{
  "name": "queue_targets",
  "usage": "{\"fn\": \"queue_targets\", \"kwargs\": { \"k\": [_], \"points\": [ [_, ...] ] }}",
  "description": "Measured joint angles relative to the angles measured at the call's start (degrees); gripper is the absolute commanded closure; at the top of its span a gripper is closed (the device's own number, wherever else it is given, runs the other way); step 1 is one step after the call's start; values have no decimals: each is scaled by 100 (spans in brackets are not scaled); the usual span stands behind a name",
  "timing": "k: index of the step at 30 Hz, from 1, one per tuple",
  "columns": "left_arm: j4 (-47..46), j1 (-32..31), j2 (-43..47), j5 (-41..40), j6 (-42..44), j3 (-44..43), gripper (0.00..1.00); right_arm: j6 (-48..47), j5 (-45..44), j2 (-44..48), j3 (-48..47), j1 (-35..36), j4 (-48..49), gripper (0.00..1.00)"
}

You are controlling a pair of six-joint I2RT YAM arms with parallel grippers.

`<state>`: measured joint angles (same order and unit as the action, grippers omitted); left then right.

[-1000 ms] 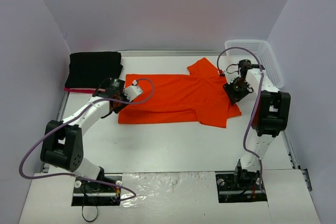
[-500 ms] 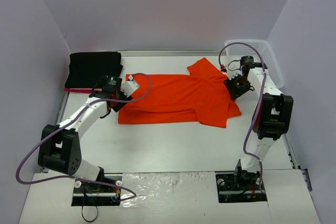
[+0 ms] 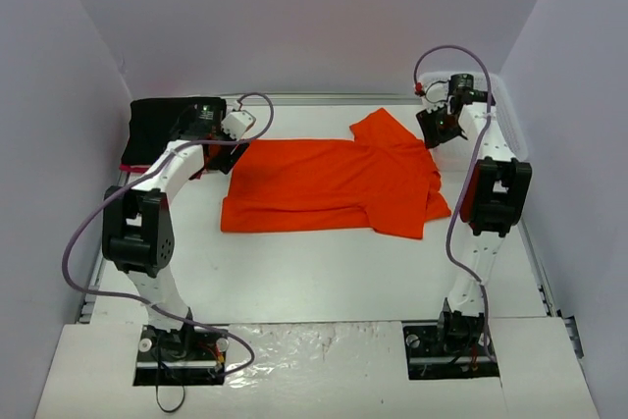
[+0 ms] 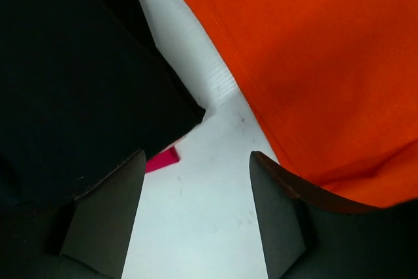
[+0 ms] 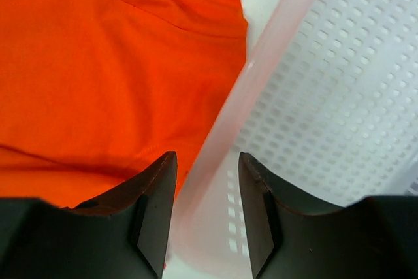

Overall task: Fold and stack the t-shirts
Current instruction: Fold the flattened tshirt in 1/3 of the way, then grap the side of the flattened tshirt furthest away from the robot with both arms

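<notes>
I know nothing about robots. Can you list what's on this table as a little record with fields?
Orange t-shirt: lying flat in the middle, apart from the stack
Black t-shirt: folded, far left, atop the pink-red one
Pink-red t-shirt: only an edge shows under the black
Basket: white mesh, far right
Left gripper: open, empty, above the gap between black and orange shirts
Right gripper: open, empty, above the basket rim beside the orange shirt
</notes>
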<state>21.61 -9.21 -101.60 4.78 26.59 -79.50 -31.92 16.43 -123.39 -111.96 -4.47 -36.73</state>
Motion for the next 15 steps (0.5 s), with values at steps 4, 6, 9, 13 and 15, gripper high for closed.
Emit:
{"fn": "queue_targets", "kwargs": {
  "k": [4, 6, 9, 13, 15],
  "points": [
    [111, 15, -632, 160, -74, -457, 35, 42, -4, -348, -52, 66, -2, 61],
    [146, 24, -844, 201, -109, -590, 34, 39, 4, -417, -55, 103, -2, 61],
    [175, 31, -1130, 275, -144, -807, 33, 46, 4, -498, -179, 149, -55, 61],
    [142, 85, -1670, 341, -243, -1287, 33, 107, 9, -817, -654, 203, -109, 61],
    [107, 144, -1888, 380, -321, -1436, 33, 157, -33, -927, -820, 243, -144, 61]
  ]
}}
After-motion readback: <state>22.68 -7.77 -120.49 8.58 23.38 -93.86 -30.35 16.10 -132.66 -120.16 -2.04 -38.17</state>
